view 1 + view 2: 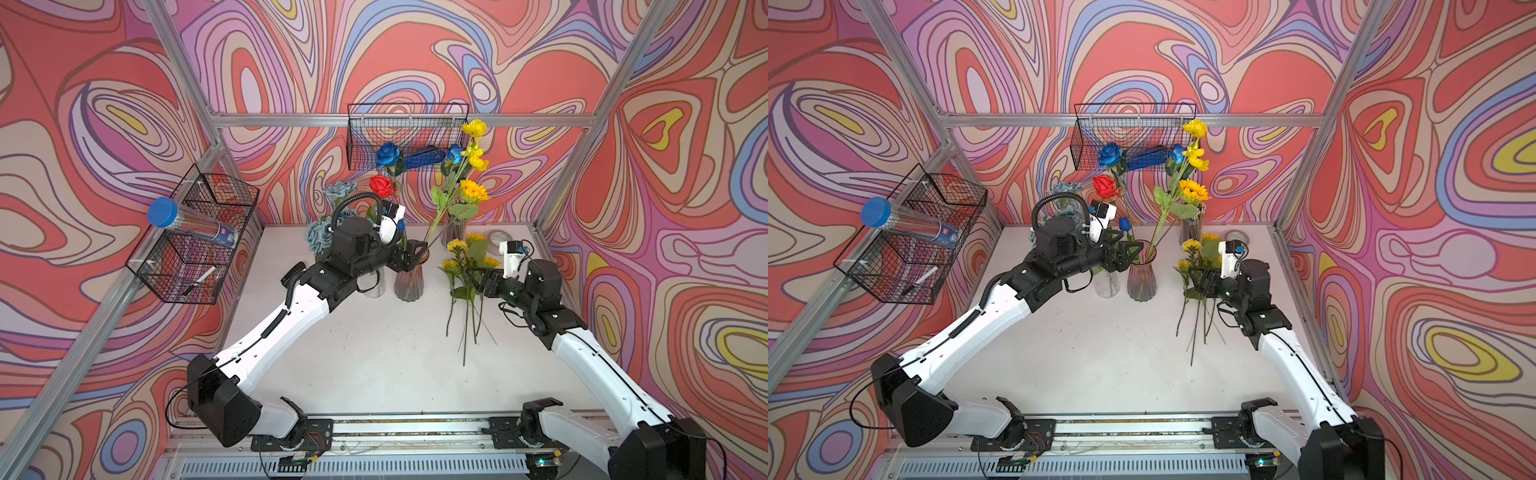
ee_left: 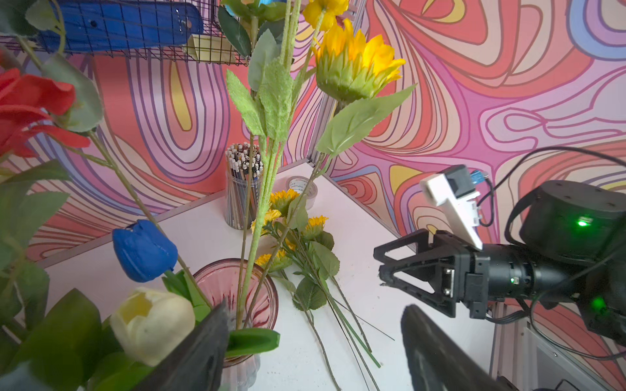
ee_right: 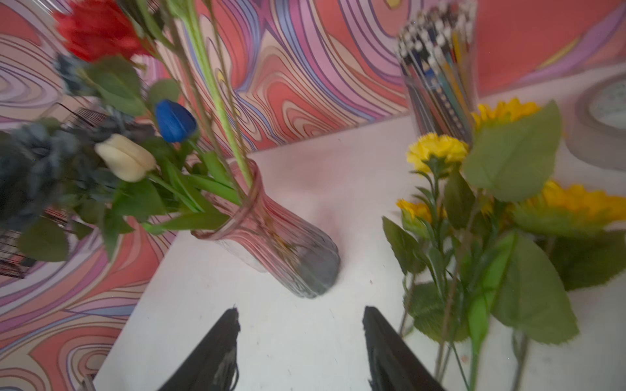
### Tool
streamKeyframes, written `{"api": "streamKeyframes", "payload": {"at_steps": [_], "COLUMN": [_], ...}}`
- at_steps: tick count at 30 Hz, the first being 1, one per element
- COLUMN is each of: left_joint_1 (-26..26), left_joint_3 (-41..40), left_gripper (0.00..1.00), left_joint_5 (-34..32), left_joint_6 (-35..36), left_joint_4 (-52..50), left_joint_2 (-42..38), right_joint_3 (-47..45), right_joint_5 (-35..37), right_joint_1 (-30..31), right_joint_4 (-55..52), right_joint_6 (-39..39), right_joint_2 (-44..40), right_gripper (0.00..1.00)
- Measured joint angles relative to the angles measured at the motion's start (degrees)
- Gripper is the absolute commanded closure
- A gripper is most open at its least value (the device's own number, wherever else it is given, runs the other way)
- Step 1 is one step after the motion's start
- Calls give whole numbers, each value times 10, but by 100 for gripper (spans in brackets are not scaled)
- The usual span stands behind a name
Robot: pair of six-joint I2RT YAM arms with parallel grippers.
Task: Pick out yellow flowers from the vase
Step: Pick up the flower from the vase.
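Yellow flowers [image 1: 465, 266] are lying piled near the table's [image 1: 365, 357] back right corner, while a sunflower [image 1: 473, 191] and a yellow carnation spray [image 1: 474, 128] are standing in the pink ribbed vase [image 1: 409, 284], midway between the side edges and nearer the back edge. The right gripper [image 3: 301, 325] is hanging spread and empty beside the pile. The left gripper [image 2: 315, 338] is gaping at the vase rim, clasping nothing. Likely another pick is starting: its jaws should be closing on one yellow stem, missing the white tulip [image 2: 152, 321], then lifting straight up. Room is lying open toward the front edge, though the pencil cup [image 1: 455, 228] is crowding the corner.
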Motion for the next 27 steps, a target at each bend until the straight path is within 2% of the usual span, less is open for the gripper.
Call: {"api": "streamKeyframes", "payload": {"at_steps": [8,14,20,27], "left_joint_1": [-6,-6,-4,23], "left_joint_3": [14,15,15,0], "left_gripper": [19,18,18,18], "left_joint_5": [-46,-94,-146,-163], "left_joint_6": [17,31,44,41], "left_joint_4": [-75,-145,-198,-213], "left_joint_2": [-8,-33,-70,-111], "right_joint_3": [-54,-41,21,84], "right_joint_5": [-36,-53,-57,-45], "right_joint_1": [0,5,41,77], "right_joint_4": [281,417,455,448], "right_joint_6": [53,60,43,5], "right_joint_2": [64,141,212,254], "right_gripper": [43,43,44,47]}}
